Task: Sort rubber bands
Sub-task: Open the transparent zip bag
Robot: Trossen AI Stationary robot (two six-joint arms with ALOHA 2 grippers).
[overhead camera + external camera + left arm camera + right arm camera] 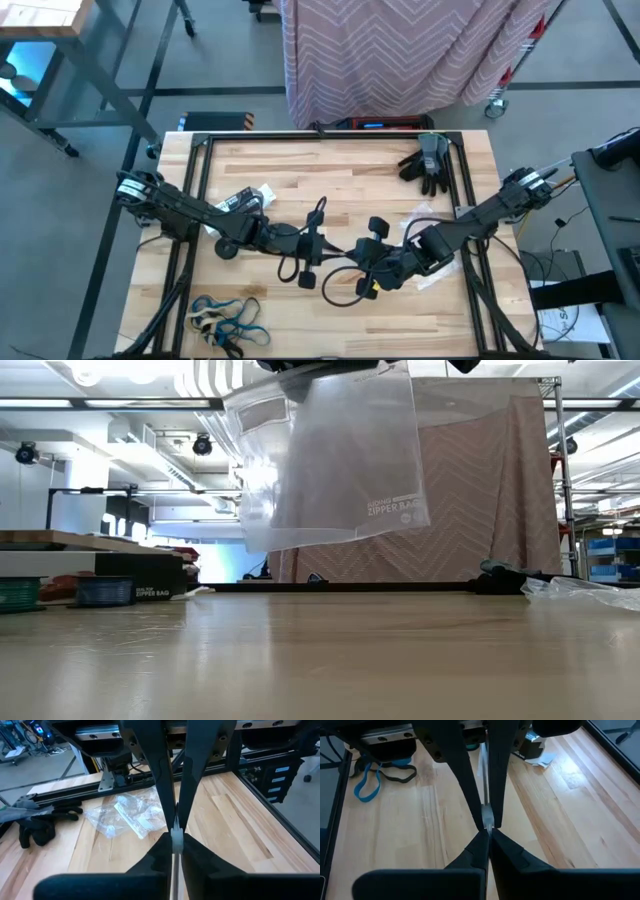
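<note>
Blue, tan and black rubber bands (226,322) heaped on the desk (340,170) well apart from both pincers, left pincer (176,832) and right pincer (486,827) each clamped on an edge of a clear zipper bag (330,455) hanging above mid-desk, dark gloves (428,160) beyond the right pincer.

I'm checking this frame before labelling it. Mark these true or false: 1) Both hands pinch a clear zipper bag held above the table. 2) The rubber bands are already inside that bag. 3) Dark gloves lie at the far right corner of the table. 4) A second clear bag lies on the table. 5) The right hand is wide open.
1) True: the left hand and right hand are both shut on the zipper bag, which hangs clear of the table.
2) False: the rubber bands lie on the near left corner.
3) True: gloves.
4) True: second bag.
5) False: it is shut on the bag.
</note>
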